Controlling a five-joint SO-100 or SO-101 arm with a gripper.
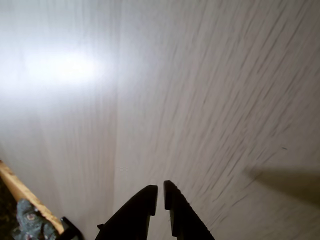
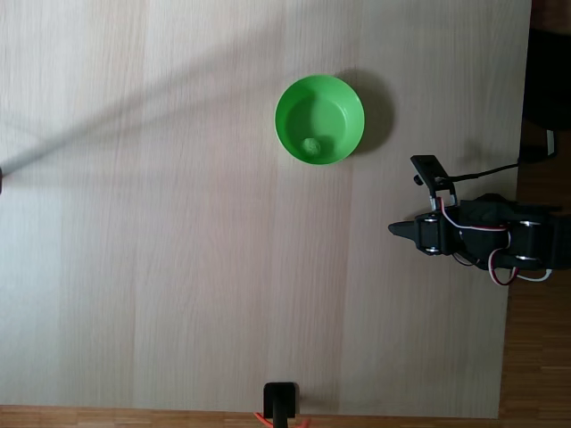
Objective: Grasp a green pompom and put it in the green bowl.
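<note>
Pale wood table (image 2: 178, 223) around clenched, empty tool (image 1: 160, 194); green bowl (image 2: 343, 98) well apart.

The bench (image 2: 161, 223) is pale wood with soft grain lines. A long grey shadow (image 2: 134, 107) runs across its upper left part in the fixed view. A small black clamp (image 2: 280, 401) sits on the bench's bottom edge. Brown wooden floor (image 2: 535, 374) shows past the bench's right edge.

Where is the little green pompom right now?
In the fixed view the pompom lies inside the green bowl, low on its floor, up and left of the arm.
</note>
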